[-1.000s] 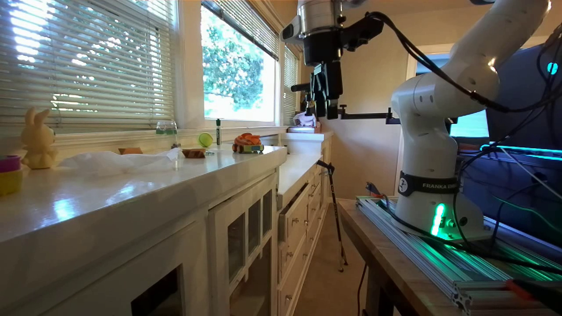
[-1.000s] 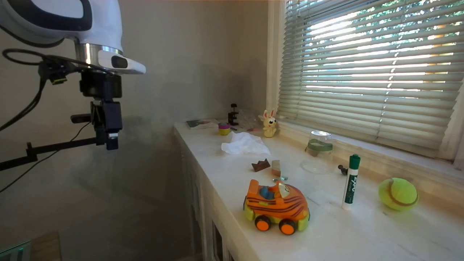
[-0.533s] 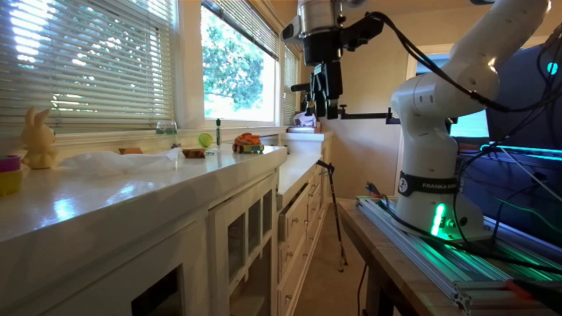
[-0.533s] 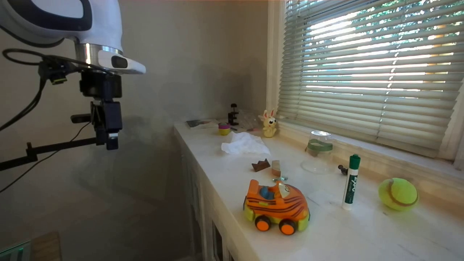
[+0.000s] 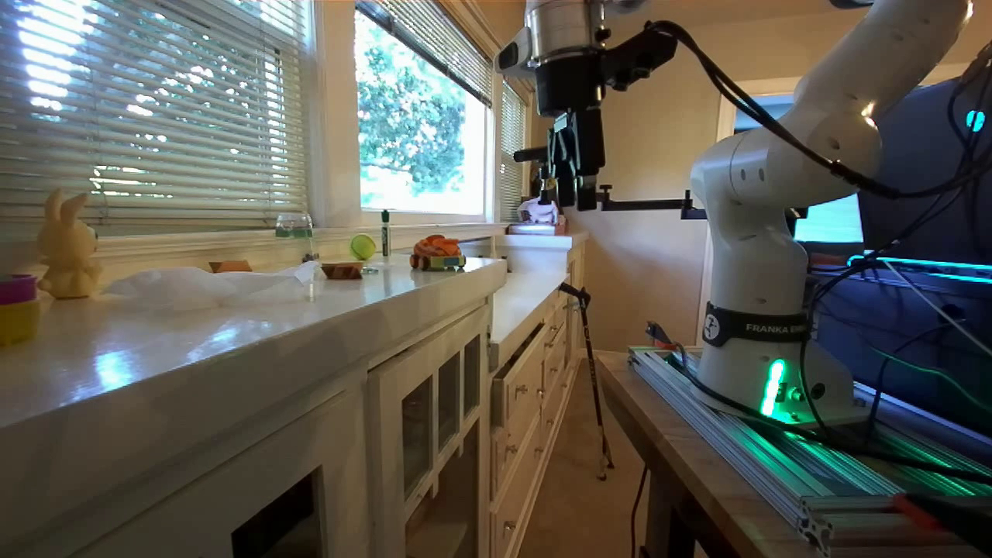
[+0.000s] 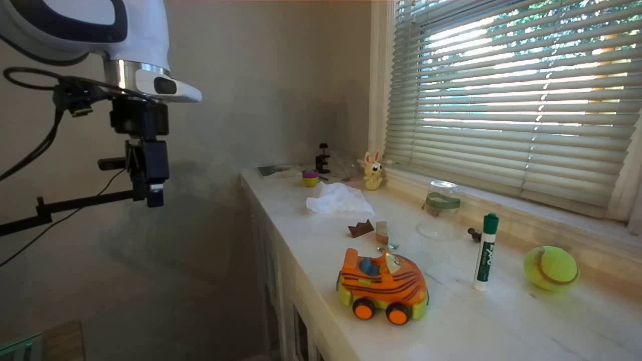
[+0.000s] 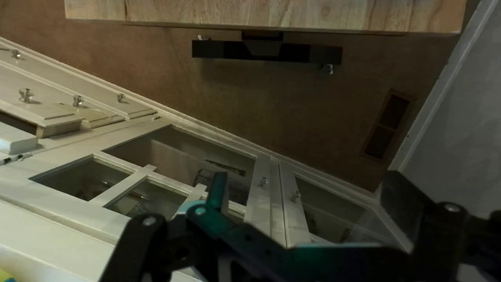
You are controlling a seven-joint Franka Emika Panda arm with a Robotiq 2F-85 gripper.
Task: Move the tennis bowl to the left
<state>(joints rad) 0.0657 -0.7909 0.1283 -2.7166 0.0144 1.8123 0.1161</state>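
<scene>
The tennis bowl is a yellow-green tennis ball. It rests on the white counter [image 6: 481,331] beside the window ledge. The ball [image 6: 551,268] is at the right in an exterior view, and it also shows [image 5: 362,247] on the counter by the window in the other. My gripper [image 7: 309,196] has its two fingertips wide apart in the wrist view with nothing between them. In both exterior views the gripper [image 5: 567,198] [image 6: 154,196] hangs pointing down, off the counter's front side and higher than the ball, well apart from it. The ball is not clearly visible in the wrist view.
A green-capped marker [image 6: 486,253] stands upright left of the ball. An orange toy car [image 6: 383,286] sits near the counter's front edge. A clear jar [image 6: 441,210], brown pieces [image 6: 361,229], white crumpled sheet [image 6: 338,198] and rabbit figure [image 6: 372,171] lie farther along. Cabinet doors [image 7: 258,196] are below.
</scene>
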